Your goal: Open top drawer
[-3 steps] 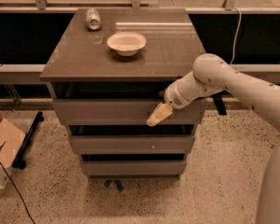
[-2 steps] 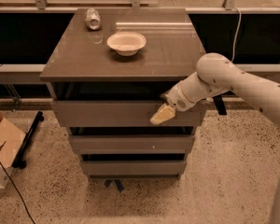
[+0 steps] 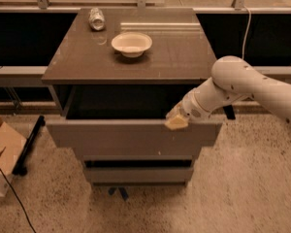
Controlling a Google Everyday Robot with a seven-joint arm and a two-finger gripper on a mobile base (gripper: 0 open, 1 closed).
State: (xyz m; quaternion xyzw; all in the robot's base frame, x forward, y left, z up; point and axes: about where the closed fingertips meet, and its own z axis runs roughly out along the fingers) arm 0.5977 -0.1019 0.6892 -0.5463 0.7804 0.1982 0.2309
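The top drawer (image 3: 131,137) is a wide grey-brown flat panel without a handle. It stands pulled well out from the cabinet, with a dark gap behind its top edge. My gripper (image 3: 177,120) sits at the top edge of the drawer front, right of its middle, with its tan fingertips hooked over the edge. The white arm (image 3: 242,86) reaches in from the right. A narrower drawer front (image 3: 138,174) shows below it. The middle drawer is hidden.
On the cabinet top (image 3: 77,62) stand a white bowl (image 3: 131,43) and a tipped can (image 3: 96,18) at the back left. A cardboard box (image 3: 2,152) and a black cable lie on the speckled floor at the left. A dark wall runs behind.
The top drawer has slid out toward the camera with my gripper on its top edge. The view has not moved.
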